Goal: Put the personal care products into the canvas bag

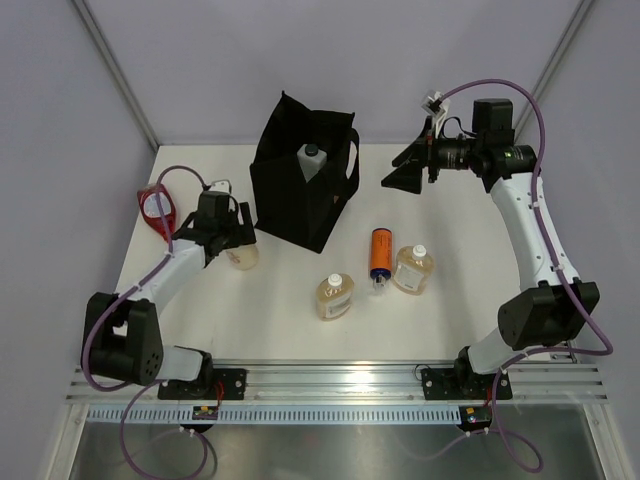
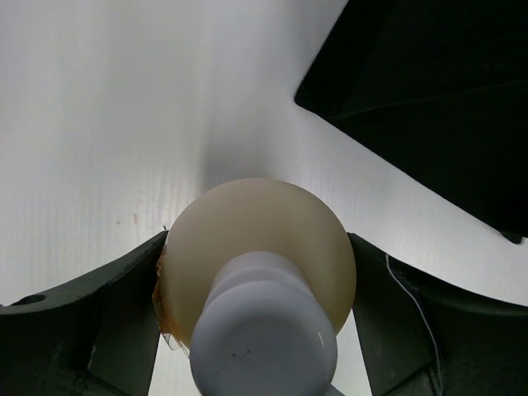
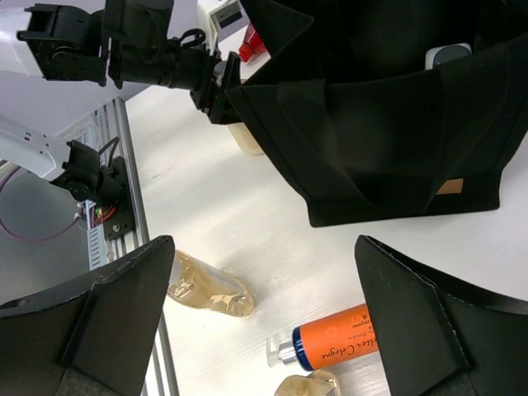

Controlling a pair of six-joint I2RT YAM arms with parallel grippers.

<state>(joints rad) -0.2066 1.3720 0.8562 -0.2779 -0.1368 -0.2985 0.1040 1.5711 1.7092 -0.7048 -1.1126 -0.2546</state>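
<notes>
Left gripper (image 2: 257, 280): fingers clasp the amber bottle (image 2: 247, 231), just near-left of the canvas bag (image 1: 295, 195).
Right gripper (image 3: 264, 313): fingers wide, empty, right of the canvas bag.

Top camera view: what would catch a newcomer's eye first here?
The black bag stands open at the table's middle, a pale bottle poking out. The left gripper clasps an amber bottle beside it; an orange bottle lies between two more amber ones nearer the front.
</notes>
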